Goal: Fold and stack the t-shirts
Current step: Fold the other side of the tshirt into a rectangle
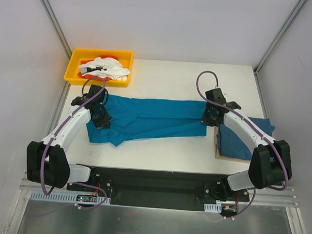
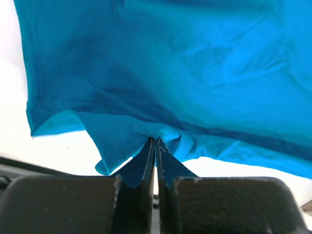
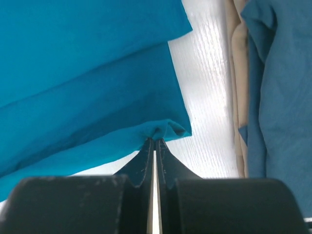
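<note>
While the soft teal-blue short-sleeved t-shirt lies as a long band on the white worktop, its long axis runs from arm to arm. The left end effector is clenched on its left end. The right end effector pinches its right corner, just beside the folded teal-blue pile, so the right arm looks nearer the stack.

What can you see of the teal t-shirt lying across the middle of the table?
The teal t-shirt is plain soft cloth, no print, folded lengthwise into a long band with layered edges and mild wrinkles. It lies across the white table with its near edge lifted. The left hand pinches its left end and the right hand its right corner, both closed on bunched fabric.
</note>
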{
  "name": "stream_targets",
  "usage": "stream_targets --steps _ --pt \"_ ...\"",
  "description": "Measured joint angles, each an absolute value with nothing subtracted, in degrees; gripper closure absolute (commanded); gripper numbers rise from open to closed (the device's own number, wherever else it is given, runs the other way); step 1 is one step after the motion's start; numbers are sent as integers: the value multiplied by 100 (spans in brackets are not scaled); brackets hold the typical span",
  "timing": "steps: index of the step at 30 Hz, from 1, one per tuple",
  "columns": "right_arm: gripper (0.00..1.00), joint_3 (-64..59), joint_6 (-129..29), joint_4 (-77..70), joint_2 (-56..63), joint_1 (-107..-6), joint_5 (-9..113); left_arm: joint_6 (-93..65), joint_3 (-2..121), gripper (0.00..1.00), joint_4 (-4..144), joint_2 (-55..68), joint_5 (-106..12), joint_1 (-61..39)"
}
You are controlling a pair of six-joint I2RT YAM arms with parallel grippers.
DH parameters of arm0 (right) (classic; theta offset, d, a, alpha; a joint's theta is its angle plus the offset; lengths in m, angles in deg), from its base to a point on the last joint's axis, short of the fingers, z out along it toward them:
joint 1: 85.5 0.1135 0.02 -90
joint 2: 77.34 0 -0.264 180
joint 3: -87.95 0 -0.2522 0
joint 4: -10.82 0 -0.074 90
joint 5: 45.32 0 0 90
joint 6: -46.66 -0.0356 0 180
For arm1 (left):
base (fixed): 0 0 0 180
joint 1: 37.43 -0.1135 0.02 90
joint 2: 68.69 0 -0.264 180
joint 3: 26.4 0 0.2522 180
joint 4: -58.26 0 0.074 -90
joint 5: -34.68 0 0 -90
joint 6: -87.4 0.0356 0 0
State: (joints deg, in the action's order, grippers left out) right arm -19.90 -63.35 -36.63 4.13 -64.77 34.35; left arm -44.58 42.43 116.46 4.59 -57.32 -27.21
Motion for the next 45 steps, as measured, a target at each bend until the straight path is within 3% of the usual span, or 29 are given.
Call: stream_targets --steps 23,35,37,38,39,40,43,44,45 --pt "99 -1358 -6090 -3471 1399 -6956 3604 -4606 4958 100 10766 1322 -6055 -2854" --pt "96 -770 -6081 -3504 2008 -6988 3455 -4141 6193 100 10514 2913 -6245 -2854" --pt "94 -624 -6079 -3510 2137 -6997 3407 -3859 6510 90 10492 3250 -6169 -2854" --pt "90 -569 -6077 -3515 2183 -7001 3389 -3717 6654 78 10484 3381 -6112 -2854" --pt "87 -501 -6073 -3524 2244 -7008 3368 -3546 6861 45 10462 3576 -5994 -2854" --pt "84 -464 -6070 -3530 2275 -7012 3354 -3389 6977 34 10420 3692 -5915 -2854" --pt "67 -350 -6055 -3622 2345 -7028 3328 -3146 7174 18 10337 3890 -5699 -2854" --pt "51 -335 -6046 -3642 2345 -7030 3324 -3089 7174 16 10355 3890 -5668 -2854" --pt "44 -324 -6035 -3668 2345 -7032 3309 -3050 7174 13 10372 3875 -5629 -2854"
